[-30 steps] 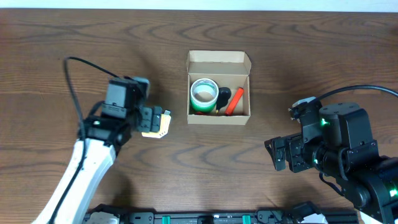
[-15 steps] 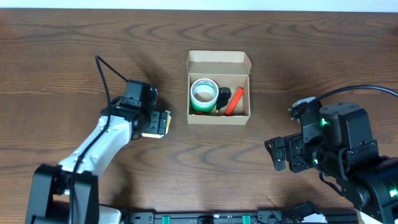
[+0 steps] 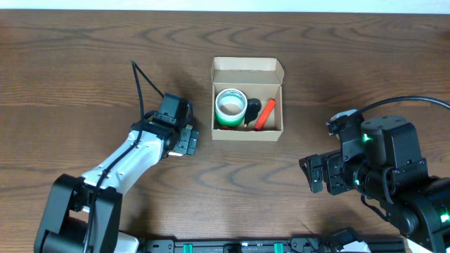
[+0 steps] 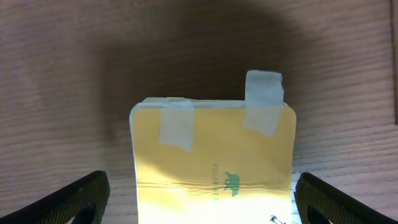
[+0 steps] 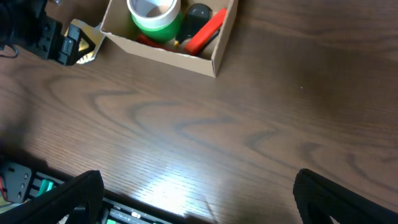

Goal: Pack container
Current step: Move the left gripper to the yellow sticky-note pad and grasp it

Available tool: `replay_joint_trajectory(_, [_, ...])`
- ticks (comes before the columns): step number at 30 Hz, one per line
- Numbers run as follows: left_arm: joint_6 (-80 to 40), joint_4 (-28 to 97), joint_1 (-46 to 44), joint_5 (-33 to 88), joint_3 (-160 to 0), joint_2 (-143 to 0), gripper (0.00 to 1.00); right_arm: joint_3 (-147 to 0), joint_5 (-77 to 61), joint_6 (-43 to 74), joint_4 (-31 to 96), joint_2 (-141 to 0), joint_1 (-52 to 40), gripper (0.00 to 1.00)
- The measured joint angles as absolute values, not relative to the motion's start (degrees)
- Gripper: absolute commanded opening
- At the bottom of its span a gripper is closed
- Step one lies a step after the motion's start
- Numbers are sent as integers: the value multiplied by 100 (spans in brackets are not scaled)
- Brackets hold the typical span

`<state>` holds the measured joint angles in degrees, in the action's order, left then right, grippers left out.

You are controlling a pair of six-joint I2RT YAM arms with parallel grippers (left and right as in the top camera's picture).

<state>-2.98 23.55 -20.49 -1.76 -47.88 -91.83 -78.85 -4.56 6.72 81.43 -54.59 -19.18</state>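
The container (image 3: 247,66), a small tan cardboard box with open flaps, stands at the table's middle and also shows in the right wrist view (image 5: 219,50). It holds a green tape roll (image 3: 230,107), a black item (image 3: 253,107) and a red marker (image 3: 266,114). My left gripper (image 3: 185,140) is just left of the box, open, its fingers on either side of a yellow pad (image 4: 214,149) with two bits of tape on its far edge, lying on the table. My right gripper (image 3: 320,176) is open and empty over bare table at the front right.
The brown wooden table (image 3: 337,56) surrounds the box. The left arm's black cable (image 3: 144,77) arcs above the table behind the gripper. A black rail with green lights (image 5: 37,186) runs along the table's front edge.
My left gripper has moved right and toward the box, coming over the yellow pad so that it now covers it from above. The right arm has not moved.
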Motion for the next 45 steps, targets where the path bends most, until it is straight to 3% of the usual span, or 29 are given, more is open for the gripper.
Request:
replay_joint_trajectory(12, [-316,2305,-2075,-132,-4792,-9559,95,-7885,-456,670,8143,-5459,-1918,99])
replay_joint_trajectory(14, [-316,2303,-2075,-132,-4792,-9559,100,-7885,-456,670,8143,-5459,-1918,99])
replay_joint_trajectory(16, [-331,2290,-2075,-130,-4792,-9559,88,-7885,-456,670,8143,-5459,-1918,99])
replay_joint_trajectory(22, [-325,2287,-2080,-93,-4797,-9566,77,-7885,-456,672,8143,-5459,-1918,99])
replay_joint_trajectory(34, [-314,2528,-2086,-89,-4991,-9612,73,-7885,-456,672,8143,-5459,-1918,99])
replay_joint_trajectory(45, [-226,3236,-2086,-342,-6602,-9391,71,-7883,-456,670,8143,-5459,-1918,99])
